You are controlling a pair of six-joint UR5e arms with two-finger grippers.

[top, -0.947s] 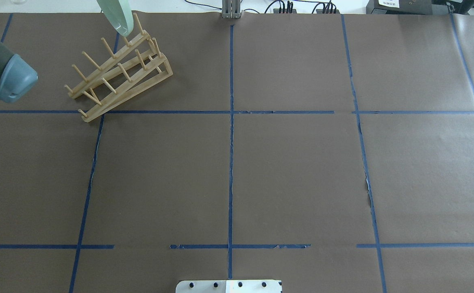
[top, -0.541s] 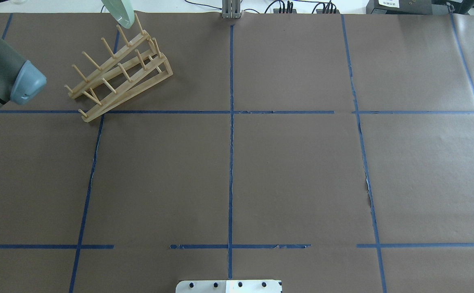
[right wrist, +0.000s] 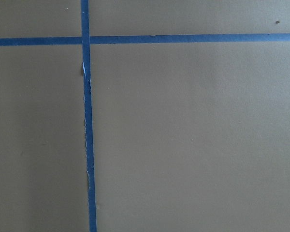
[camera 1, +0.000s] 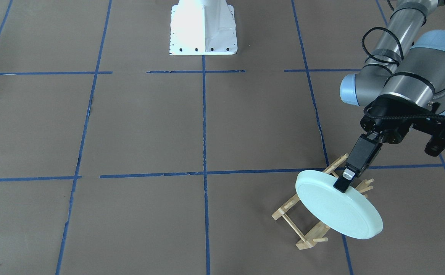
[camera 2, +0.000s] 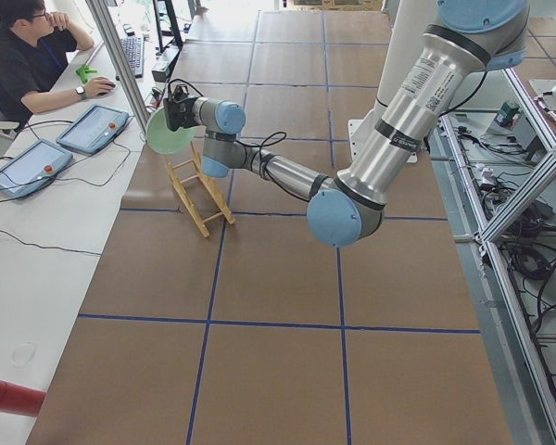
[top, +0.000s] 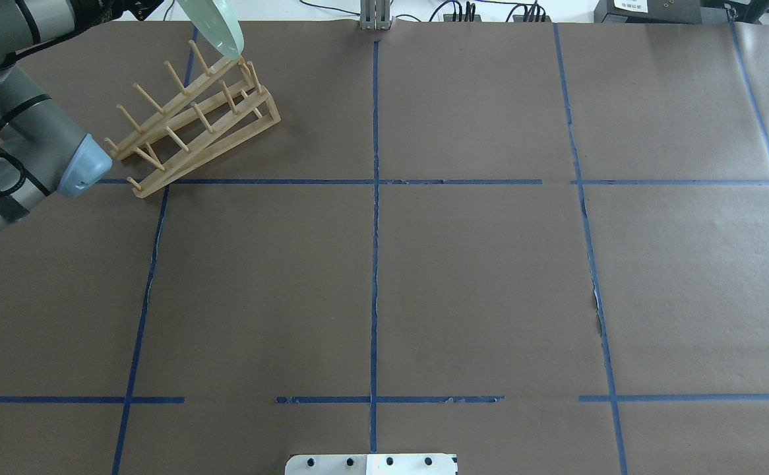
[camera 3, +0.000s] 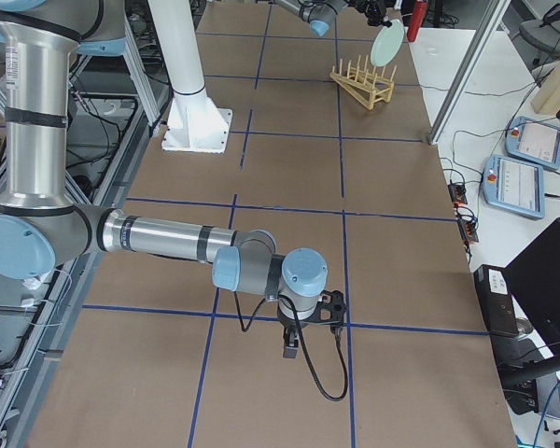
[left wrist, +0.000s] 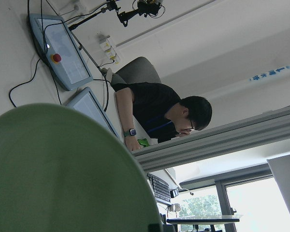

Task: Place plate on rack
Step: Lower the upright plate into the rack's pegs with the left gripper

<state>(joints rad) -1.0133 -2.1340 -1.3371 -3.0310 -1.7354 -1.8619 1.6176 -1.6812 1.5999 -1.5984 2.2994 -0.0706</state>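
Mint-green plate (camera 1: 339,210) hangs tilted over the rack (top: 194,125), rim pinched by the left gripper (camera 1: 341,185); whether the right gripper (camera 3: 289,352) is spread, I cannot tell.

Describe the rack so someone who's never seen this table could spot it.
On the brown table with blue tape lines, look to the far side on the robot's left. The rack sits under the mint-green plate held by the left tool: a light-wood frame, two rails bristling with upright pegs.
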